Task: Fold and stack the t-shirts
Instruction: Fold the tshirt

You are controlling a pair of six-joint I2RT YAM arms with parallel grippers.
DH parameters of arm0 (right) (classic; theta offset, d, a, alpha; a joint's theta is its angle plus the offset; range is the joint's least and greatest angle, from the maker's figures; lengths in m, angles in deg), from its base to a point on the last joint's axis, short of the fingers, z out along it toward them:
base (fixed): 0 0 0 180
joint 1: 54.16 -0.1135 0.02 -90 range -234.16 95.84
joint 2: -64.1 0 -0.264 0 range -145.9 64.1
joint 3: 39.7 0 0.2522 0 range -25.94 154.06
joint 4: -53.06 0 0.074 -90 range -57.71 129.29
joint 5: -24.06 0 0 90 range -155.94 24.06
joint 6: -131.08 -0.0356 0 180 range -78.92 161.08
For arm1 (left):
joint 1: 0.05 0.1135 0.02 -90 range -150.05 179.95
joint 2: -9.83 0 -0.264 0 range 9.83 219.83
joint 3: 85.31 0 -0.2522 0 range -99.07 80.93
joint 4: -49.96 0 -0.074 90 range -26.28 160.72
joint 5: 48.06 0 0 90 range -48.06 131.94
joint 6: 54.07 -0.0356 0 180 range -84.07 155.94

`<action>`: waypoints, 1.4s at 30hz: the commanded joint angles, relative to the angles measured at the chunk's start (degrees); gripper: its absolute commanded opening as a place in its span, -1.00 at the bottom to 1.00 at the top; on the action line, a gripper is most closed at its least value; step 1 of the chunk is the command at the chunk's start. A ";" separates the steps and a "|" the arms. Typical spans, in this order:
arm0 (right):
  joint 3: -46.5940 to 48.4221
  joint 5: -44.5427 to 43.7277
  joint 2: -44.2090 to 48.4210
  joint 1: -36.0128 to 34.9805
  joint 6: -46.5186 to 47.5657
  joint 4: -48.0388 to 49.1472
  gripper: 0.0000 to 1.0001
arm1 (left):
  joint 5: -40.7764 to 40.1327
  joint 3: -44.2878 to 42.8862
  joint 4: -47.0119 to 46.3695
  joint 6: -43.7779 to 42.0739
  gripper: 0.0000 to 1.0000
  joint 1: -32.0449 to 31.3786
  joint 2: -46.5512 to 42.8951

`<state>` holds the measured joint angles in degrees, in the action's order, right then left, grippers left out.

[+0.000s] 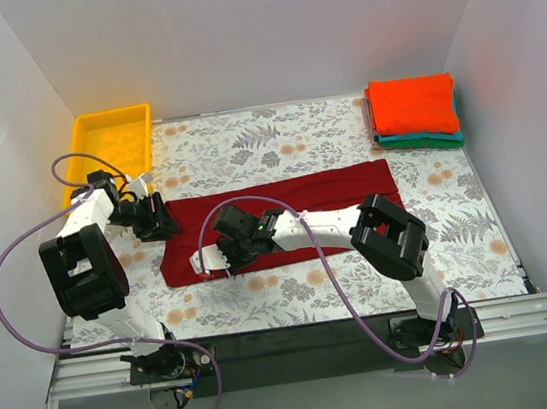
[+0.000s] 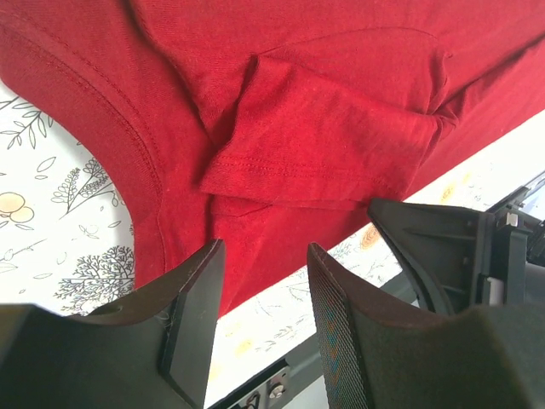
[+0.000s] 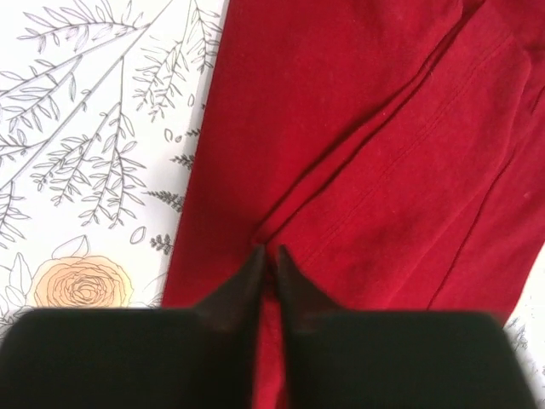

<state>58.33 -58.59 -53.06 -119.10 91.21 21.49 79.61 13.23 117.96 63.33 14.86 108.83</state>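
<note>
At the left of the top view, the left gripper [image 1: 161, 219] hovers with jaws apart over the left end of the crimson t-shirt [image 1: 332, 192], which lies as a long strip across the middle. Just right of it, the right gripper [image 3: 267, 256] looks pinched on the near hem. I'd grip the matching corner before lifting evenly. Upper right, the orange-red t-shirt [image 1: 412, 104] lies folded on the teal t-shirt [image 1: 432, 141].

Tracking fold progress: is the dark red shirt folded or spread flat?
Partly folded: the dark red shirt lies as a long strip, sleeve tucked in.
</note>
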 commanded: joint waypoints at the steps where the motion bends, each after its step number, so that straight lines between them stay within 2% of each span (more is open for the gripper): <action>1: 1.43 -2.07 0.01 -0.18 1.11 1.37 -0.88 | 1.53 -0.59 0.78 -1.21 -0.15 0.55 -2.67; 2: 1.34 -2.17 0.18 -0.09 1.20 1.37 -0.97 | 1.79 -0.59 0.78 -1.12 -0.14 0.64 -2.67; 10: 2.56 -1.21 2.38 4.21 -0.82 1.98 -0.97 | 2.67 -0.94 0.60 -1.03 -0.14 0.55 -2.41; 17: 6.26 2.57 0.45 14.57 -11.61 6.02 -0.97 | 2.67 -0.94 0.61 -1.21 -0.13 0.64 -3.11; 23: 8.72 3.64 -4.29 18.19 -18.74 8.05 -0.97 | 2.93 -1.11 -0.01 -1.73 -0.06 0.64 -3.55; 26: 9.33 3.11 -5.79 19.33 -21.73 7.78 -0.88 | 2.58 -1.47 -0.45 -1.91 -0.04 0.55 -3.90; 27: 9.60 2.84 -6.06 19.85 -22.70 7.87 -0.97 | 2.67 -1.47 -0.62 -2.00 -0.03 0.55 -4.69; 32: 13.19 4.77 -7.99 23.54 -29.82 6.82 -0.97 | 5.83 0.37 -4.57 -6.54 -0.04 0.20 -8.91; 35: 15.65 6.44 -9.39 24.16 -31.49 4.10 -0.85 | 2.34 2.04 -8.44 -11.91 -0.21 -3.30 -12.25; 38: 17.15 9.43 -10.97 24.78 -34.29 1.46 -0.52 | 0.04 5.02 -12.92 -20.78 -0.38 -8.58 -15.23; 39: 18.11 9.87 -11.33 24.96 -35.00 0.85 -0.34 | 0.30 6.17 -13.97 -25.94 -0.39 -10.42 -15.85; 40: 18.65 11.18 -11.77 25.04 -35.71 -0.64 -0.27 | 0.65 7.14 -16.77 -27.64 -0.39 -11.04 -16.47; 42: 19.44 12.24 -12.47 25.48 -37.81 -1.97 -0.24 | 3.18 9.94 -19.07 -33.08 -0.35 -12.45 -18.05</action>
<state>74.98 -50.37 -64.15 -93.68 58.16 23.26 80.97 19.90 105.10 42.37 3.56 93.58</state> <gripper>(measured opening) 0.375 0.314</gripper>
